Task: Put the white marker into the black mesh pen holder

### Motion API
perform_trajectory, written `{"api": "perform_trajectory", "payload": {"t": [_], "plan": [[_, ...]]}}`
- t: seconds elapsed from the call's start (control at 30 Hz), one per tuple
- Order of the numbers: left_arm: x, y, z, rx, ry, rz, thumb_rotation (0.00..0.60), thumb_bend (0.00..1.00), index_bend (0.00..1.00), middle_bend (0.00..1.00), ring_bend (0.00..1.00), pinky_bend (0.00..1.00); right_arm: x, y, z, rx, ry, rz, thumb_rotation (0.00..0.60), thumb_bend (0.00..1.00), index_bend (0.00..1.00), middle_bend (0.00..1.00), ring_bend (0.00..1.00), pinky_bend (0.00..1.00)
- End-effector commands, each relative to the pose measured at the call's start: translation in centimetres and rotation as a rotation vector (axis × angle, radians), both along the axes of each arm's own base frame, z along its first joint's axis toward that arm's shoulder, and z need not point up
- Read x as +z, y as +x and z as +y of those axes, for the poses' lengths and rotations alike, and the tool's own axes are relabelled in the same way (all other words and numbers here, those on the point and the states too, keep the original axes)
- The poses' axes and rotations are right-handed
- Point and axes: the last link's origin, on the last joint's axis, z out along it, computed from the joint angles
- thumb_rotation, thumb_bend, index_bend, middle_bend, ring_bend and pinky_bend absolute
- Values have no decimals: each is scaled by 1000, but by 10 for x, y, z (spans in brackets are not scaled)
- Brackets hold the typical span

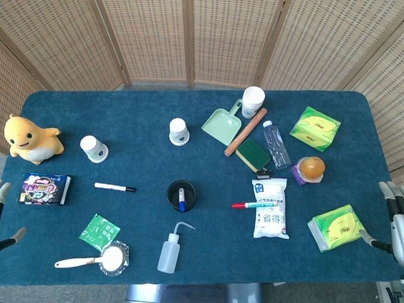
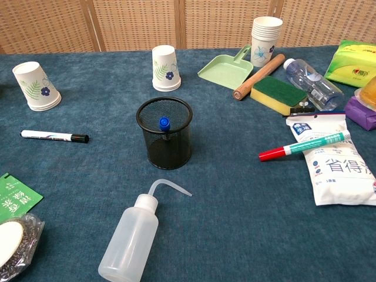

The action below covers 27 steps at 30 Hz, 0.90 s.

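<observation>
A black mesh pen holder [image 1: 181, 194] [image 2: 164, 141] stands upright near the table's middle. Inside it leans a white marker with a blue cap [image 1: 182, 198] [image 2: 164, 123]. Another white marker with a black cap [image 1: 115, 187] [image 2: 54, 137] lies flat on the cloth to the holder's left. My left hand [image 1: 7, 211] shows only as spread fingertips at the left edge, holding nothing. At the right edge my right hand [image 1: 391, 218] has its fingers apart and nothing in them. Neither hand appears in the chest view.
A squeeze bottle [image 1: 169, 251] [image 2: 132, 241] lies in front of the holder. A red-capped marker [image 1: 255, 204] [image 2: 305, 145] rests on a white bag [image 1: 270, 208]. Paper cups, a green dustpan [image 1: 221, 123], sponge, water bottle, tissue packs and a plush toy [image 1: 30, 139] lie around.
</observation>
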Motion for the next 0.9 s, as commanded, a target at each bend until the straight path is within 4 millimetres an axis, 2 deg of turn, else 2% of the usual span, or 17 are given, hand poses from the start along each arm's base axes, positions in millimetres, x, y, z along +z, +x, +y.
{"api": "perform_trajectory", "payload": {"t": [0.03,0.27,0.37,0.4,0.6,0.73,0.9], "plan": [[0,-1,0,4,-4,4,600,0,0,0,0,0,0,0,0,0,-4,-2,600,0,0,0,0,0],[-2,0,4,-3,-22,3,600,0,0,0,0,0,1,1,2,1,-7,-13,600,0,0,0,0,0],[-5,0,17,-32,-41,1,600,0,0,0,0,0,2,1,2,4,-12,-18,600,0,0,0,0,0],[-11,1,37,-55,-94,-6,600,0,0,0,0,0,2,1,2,2,-7,-23,600,0,0,0,0,0],[-31,7,92,-87,-215,-9,600,0,12,0,0,0,3,3,4,10,-9,-39,600,0,0,0,0,0],[-45,14,113,-109,-249,2,600,31,130,0,0,0,5,3,5,13,-10,-50,600,0,0,0,0,0],[-73,30,136,-133,-294,29,600,161,310,0,0,0,7,3,6,18,-6,-69,600,0,0,0,0,0]]}}
